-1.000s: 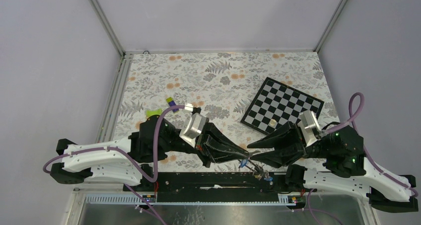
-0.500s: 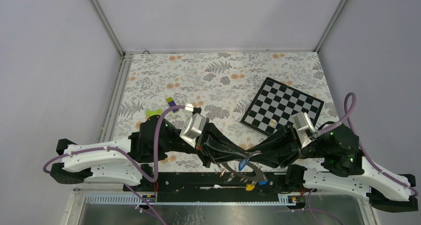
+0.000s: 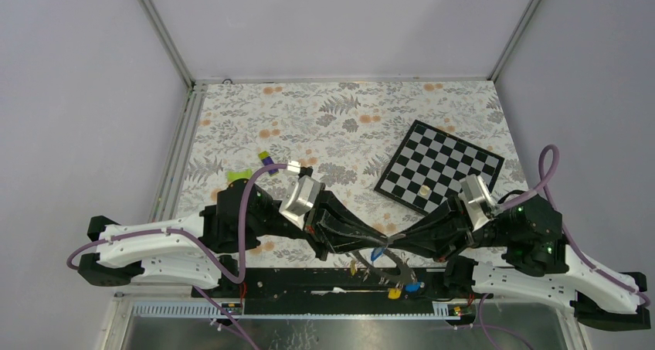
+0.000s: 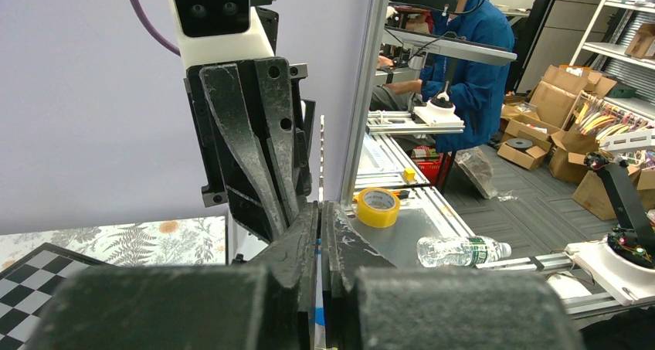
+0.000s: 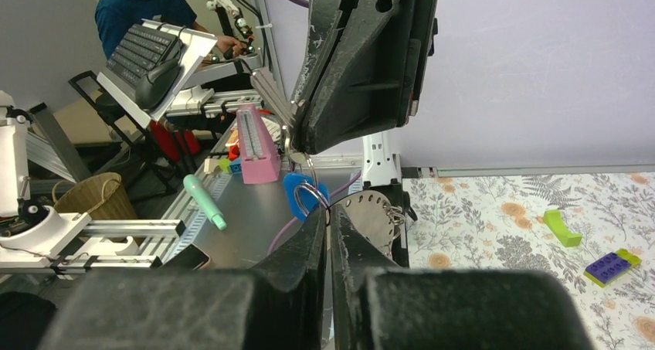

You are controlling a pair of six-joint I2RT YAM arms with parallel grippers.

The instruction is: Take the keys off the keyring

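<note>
Two sets of fingers (image 3: 351, 234) tip to tip; keyring (image 5: 369, 217) half hidden, perhaps pinched.

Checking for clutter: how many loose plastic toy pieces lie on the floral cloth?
2. A green curved piece lies on the left side of the floral cloth. A purple-and-green block lies just beyond it, toward the far edge. The left arm could hide others.

The table (image 3: 347, 110) wears a floral cover. On it lie a checkerboard (image 3: 439, 164) at the right (set askew) and, at the left, a green piece (image 3: 238, 176) near a purple-and-green block (image 3: 268, 157).
</note>
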